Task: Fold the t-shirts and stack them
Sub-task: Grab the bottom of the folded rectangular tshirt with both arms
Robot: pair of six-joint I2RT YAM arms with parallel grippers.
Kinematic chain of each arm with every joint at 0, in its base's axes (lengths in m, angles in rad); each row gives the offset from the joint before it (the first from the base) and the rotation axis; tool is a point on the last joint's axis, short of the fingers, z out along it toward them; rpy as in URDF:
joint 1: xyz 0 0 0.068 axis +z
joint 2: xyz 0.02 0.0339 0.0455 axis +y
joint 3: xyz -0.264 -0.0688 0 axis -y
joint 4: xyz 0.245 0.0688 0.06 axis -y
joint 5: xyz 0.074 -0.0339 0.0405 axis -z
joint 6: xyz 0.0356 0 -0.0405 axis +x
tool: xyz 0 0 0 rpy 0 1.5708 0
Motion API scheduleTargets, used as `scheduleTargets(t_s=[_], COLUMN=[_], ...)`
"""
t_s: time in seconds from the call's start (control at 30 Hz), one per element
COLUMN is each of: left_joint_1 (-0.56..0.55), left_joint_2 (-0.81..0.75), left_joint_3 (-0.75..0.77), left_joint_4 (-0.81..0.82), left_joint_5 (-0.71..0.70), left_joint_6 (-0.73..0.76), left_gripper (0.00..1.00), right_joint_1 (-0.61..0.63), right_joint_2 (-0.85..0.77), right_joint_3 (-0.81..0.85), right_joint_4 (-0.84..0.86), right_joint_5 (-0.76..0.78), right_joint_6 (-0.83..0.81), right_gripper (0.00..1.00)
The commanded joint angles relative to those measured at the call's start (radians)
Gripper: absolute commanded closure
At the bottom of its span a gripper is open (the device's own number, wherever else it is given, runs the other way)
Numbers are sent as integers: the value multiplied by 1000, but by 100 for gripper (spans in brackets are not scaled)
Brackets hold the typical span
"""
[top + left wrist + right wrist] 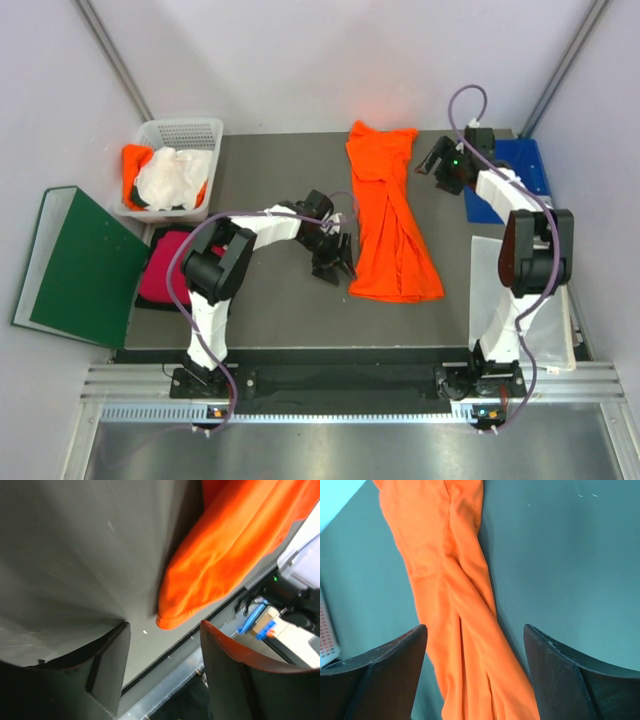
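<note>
Left gripper point(165, 626): fingers wide, empty, low over the mat point(270, 180), just beside the near hem corner of the orange shirt point(392, 225). Shirt lies mid-mat, folded into a long strip, collar end far. Basket point(205, 128) far left holds a white shirt point(170, 178), not yet folded. Right gripper point(438, 162) is wide too, empty, near the far sleeve. Looks like grasp setup to adjust the hem corner. Next: pinch hem corner with the left gripper alone.

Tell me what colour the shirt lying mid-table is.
The t-shirt is plain bright orange, clearest in the top external view.
</note>
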Motion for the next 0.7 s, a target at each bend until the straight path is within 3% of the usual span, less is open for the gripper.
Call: scheduleTargets(t_s=[0.0, 0.27, 0.4, 0.67], left_joint_1=[-41, -101, -99, -126], left_joint_2=[-60, 0, 8, -199], left_joint_3=[-58, -122, -99, -110], left_joint_4=[87, 202, 147, 11], left_joint_5=[-24, -92, -187, -276], left_joint_6=[-62, -167, -178, -208], left_gripper=[39, 59, 100, 100], right_joint_1=[-63, -102, -107, -108], right_joint_2=[-155, -263, -324, -390], right_joint_3=[-69, -171, -227, -355], right_joint_4=[23, -4, -35, -138], right_joint_5=[-60, -143, -183, -220], right_joint_6=[36, 17, -10, -86], right_gripper=[23, 23, 23, 24])
